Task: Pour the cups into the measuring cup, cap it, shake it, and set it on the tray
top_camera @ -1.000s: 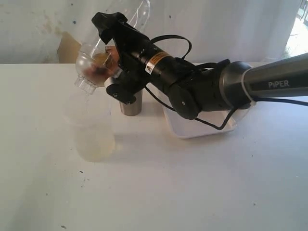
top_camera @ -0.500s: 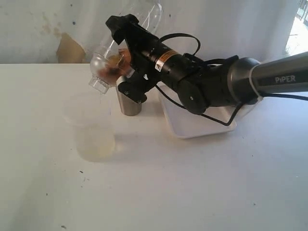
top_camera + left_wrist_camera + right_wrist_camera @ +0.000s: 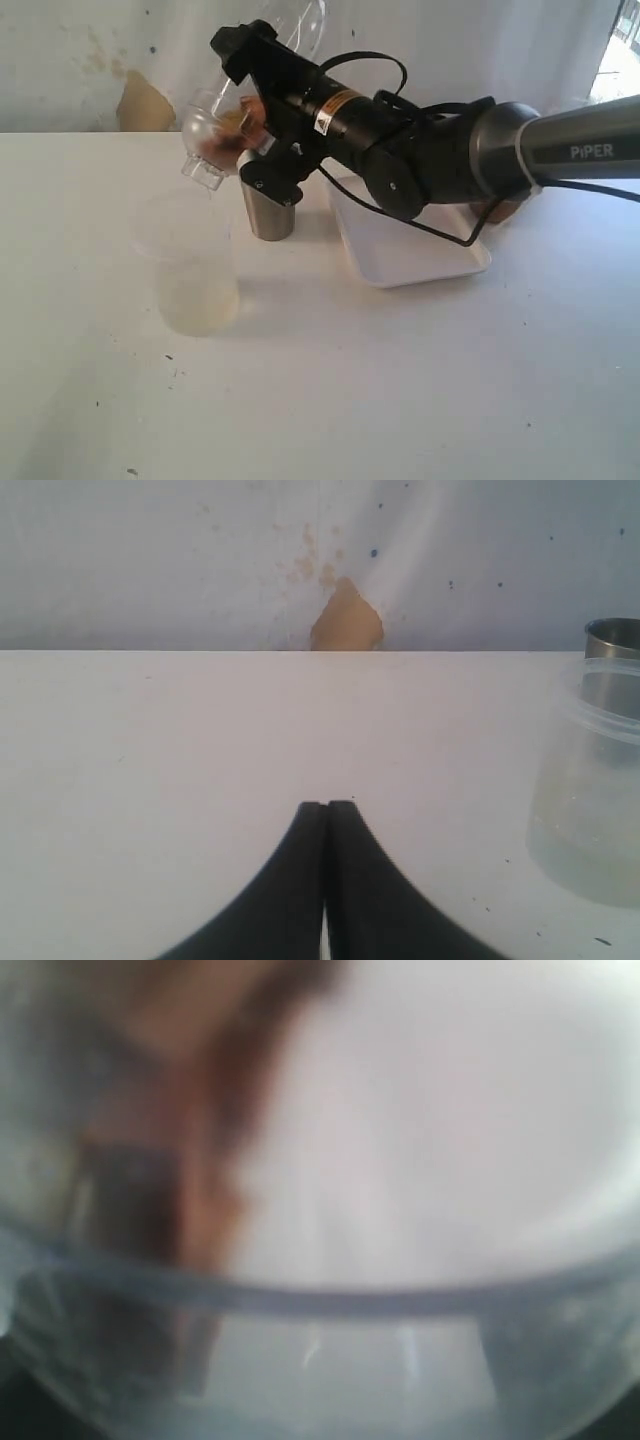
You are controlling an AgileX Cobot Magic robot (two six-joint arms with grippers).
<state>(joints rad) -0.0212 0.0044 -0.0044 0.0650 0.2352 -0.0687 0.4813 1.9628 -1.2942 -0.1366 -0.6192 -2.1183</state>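
My right gripper reaches across the middle and is shut on the clear domed lid, tilted in the air above and just behind the measuring cup. That cup is a clear plastic tumbler with pale liquid at its bottom; its scale is too faint to see. In the right wrist view the blurred lid fills the picture. The steel tumbler stands under the gripper. The brown wooden cup peeks out behind the right arm. The white tray lies beneath that arm. My left gripper is shut and empty, well above the table, with the measuring cup beside it.
A white wall with a tan patch runs along the table's far edge. The right arm's cable hangs over the tray.
The right arm, with the lid, shifted to the right and rose a little, then eased back left. The wooden cup now shows behind the arm. The left gripper has not moved.
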